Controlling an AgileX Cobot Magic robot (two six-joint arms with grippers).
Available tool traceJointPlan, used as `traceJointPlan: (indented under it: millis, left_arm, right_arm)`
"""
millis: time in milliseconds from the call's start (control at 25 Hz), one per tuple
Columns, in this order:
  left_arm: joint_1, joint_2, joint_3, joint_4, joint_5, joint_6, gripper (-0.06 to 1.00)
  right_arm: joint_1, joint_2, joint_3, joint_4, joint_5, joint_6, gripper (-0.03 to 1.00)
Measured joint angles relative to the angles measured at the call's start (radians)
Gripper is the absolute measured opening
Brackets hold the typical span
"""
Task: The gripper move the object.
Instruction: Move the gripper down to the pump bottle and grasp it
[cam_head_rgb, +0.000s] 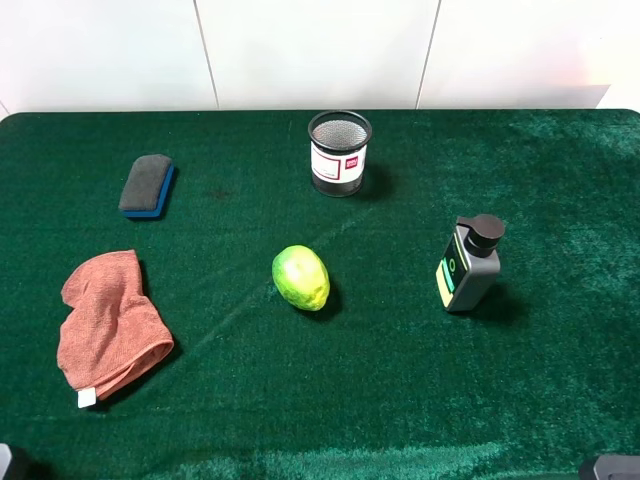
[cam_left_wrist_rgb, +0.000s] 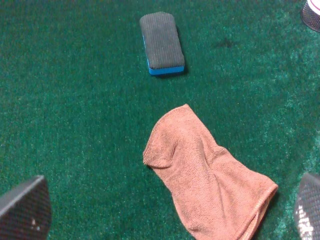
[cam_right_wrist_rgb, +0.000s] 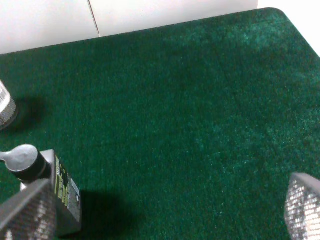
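Note:
The dark grey pump bottle (cam_head_rgb: 468, 265) stands upright at the right of the green table, with its black pump head on top and its green-and-yellow label facing left. It also shows in the right wrist view (cam_right_wrist_rgb: 64, 189), close to one finger (cam_right_wrist_rgb: 27, 212). My right gripper (cam_right_wrist_rgb: 165, 210) is open and empty, high over the table, with the bottle beside that finger and not between the two. My left gripper (cam_left_wrist_rgb: 165, 210) is open and empty above the pink cloth (cam_left_wrist_rgb: 205, 175). In the high view only dark bits of the arms show at the bottom corners.
A yellow-green fruit (cam_head_rgb: 300, 277) lies at the middle. A black mesh cup (cam_head_rgb: 339, 152) stands at the back. A blue-backed eraser (cam_head_rgb: 148, 185) lies at the back left, with the pink cloth (cam_head_rgb: 105, 320) at the front left. A white wall runs behind the table.

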Motion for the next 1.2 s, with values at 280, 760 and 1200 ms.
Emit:
traceJointPlan:
  millis: [280, 760, 1200]
  left_arm:
    - [0.0, 0.0, 0.0, 0.0, 0.0, 0.0, 0.99]
    - [0.0, 0.0, 0.0, 0.0, 0.0, 0.0, 0.99]
    - [0.0, 0.0, 0.0, 0.0, 0.0, 0.0, 0.99]
  right_arm:
    - [0.0, 0.0, 0.0, 0.005, 0.0, 0.0, 0.7]
    - [0.0, 0.217, -0.115, 0.012, -0.001, 0.0, 0.7]
    - [0.0, 0.613, -0.344, 0.076, 0.064, -0.074, 0.7]
